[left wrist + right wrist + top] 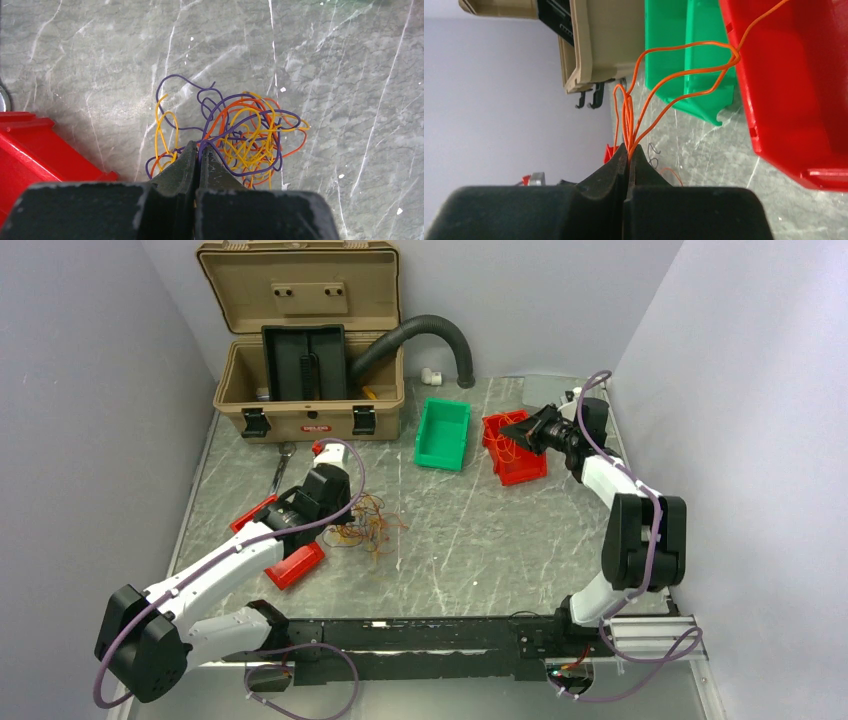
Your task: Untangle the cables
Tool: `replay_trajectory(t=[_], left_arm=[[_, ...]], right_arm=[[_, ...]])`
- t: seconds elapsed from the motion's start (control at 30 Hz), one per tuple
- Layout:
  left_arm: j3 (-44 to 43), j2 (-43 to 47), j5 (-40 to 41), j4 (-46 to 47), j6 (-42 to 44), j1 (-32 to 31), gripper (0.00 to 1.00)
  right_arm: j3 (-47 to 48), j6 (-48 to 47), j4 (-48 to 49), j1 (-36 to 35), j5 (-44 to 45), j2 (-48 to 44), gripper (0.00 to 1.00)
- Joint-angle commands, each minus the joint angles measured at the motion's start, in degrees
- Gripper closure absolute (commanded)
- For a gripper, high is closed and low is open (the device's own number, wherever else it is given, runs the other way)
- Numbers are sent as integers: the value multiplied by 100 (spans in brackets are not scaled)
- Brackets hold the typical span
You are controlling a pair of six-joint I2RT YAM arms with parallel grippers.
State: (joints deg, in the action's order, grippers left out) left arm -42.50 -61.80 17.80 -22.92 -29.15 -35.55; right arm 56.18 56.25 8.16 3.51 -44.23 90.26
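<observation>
The cables (245,137) lie as a tangle of thin purple, yellow and orange wires on the marble table; the top view (372,520) shows them left of centre. My left gripper (199,146) is shut on a purple strand at the tangle's near edge, low over the table, and also shows in the top view (346,524). My right gripper (628,149) is shut on a few orange wires (684,75) that loop up and away into a red bin (794,90). In the top view the right gripper (510,430) hangs over that red bin (530,472).
A green bin (442,433) stands left of the red one. An open tan toolbox (310,405) with a black hose (430,332) is at the back. One more red bin lies under my left arm, at the left wrist view's edge (30,150).
</observation>
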Motion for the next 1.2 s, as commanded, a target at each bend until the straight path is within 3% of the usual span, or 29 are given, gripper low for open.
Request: replay_trajectory(t=[0.0,0.27,0.63,0.73,0.93,1.0,1.07,1.17], left_arm=[[-16,-54,-125,308,-22,-48,100],[33,-61,-59,265,-43,-109,100],[-27,-259,64,176,49,-135,100],[-38,-294,54,232,71,-142,100],[-96,-386,-18,230,59,-167,100],[-94,-365,17,202,50,-180,100],[-77,-336,44,185,58,-189,100],[-35,-284,70,168,42,-201,100]], right_arm=[[418,725,809,112,-300,670,100],[1532,-186,-1036,188,605,1538,100],[2649,-1745,-2617,143,2559,2426,100],[3046,-2102,-2948,-49,2831,2709,100],[3675,-2643,-3599,-821,4374,3058,100],[3701,-2699,-3648,-892,4419,3056,100],[3574,-2744,-3514,-925,4414,2896,89],[3201,-2809,-3240,-936,4336,2492,64]])
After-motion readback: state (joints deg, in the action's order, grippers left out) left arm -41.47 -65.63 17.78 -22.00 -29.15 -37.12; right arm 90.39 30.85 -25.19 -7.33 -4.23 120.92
